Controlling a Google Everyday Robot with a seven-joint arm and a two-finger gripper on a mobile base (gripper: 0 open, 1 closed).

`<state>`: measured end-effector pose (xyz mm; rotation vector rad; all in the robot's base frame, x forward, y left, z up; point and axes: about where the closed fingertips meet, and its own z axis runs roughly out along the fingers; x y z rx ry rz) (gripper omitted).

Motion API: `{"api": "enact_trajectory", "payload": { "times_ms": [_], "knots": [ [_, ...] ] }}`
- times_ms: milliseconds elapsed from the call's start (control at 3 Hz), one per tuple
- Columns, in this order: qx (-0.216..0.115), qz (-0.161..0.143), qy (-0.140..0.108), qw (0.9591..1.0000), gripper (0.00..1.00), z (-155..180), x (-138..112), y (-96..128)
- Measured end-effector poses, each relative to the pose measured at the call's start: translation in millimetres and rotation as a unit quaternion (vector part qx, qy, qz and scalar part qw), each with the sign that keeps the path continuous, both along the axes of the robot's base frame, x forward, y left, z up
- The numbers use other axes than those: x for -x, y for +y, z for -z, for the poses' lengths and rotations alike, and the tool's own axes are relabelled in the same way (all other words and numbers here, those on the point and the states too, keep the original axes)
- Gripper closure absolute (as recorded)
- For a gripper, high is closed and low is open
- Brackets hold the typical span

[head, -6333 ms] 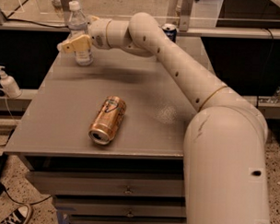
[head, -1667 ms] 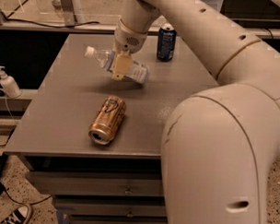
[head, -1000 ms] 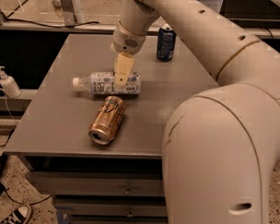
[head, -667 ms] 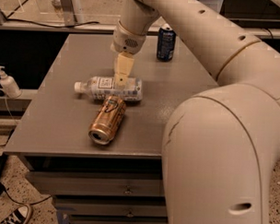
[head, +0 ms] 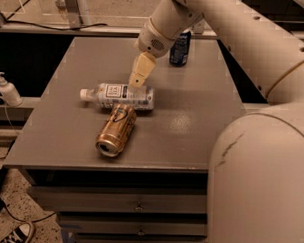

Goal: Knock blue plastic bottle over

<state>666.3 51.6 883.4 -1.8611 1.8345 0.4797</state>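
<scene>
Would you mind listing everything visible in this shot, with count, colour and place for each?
blue plastic bottle: one, clear bluish with a white cap, lying on its side mid-table, cap toward the picture's left.
gold can: one, gold, on its side just in front of the bottle.
dark blue can: one, upright near the table's far edge.
pump bottle: one, white, off the table to the picture's left.
table: one, grey, with drawers below.
shoe: one, dark with a white sole, on the floor at lower left.
arm: one, white, reaching in from the right.
gripper: one, tan, pointing down over the bottle.
</scene>
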Motion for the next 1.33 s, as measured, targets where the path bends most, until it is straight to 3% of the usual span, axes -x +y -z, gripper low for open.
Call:
{"api": "enact_trajectory", "payload": {
  "times_ms": [333,667,1000,1333],
  "knots": [
    [-0.095,0.063,0.001,0.9936,0.00,-18,7,-24],
    [-0.190,0.126,-0.017,0.9735,0.00,-36,15,-61],
    [-0.260,0.185,-0.054,0.9460,0.00,-55,19,-127],
    [-0.313,0.235,-0.090,0.9158,0.00,-66,23,-184]
  ]
}}
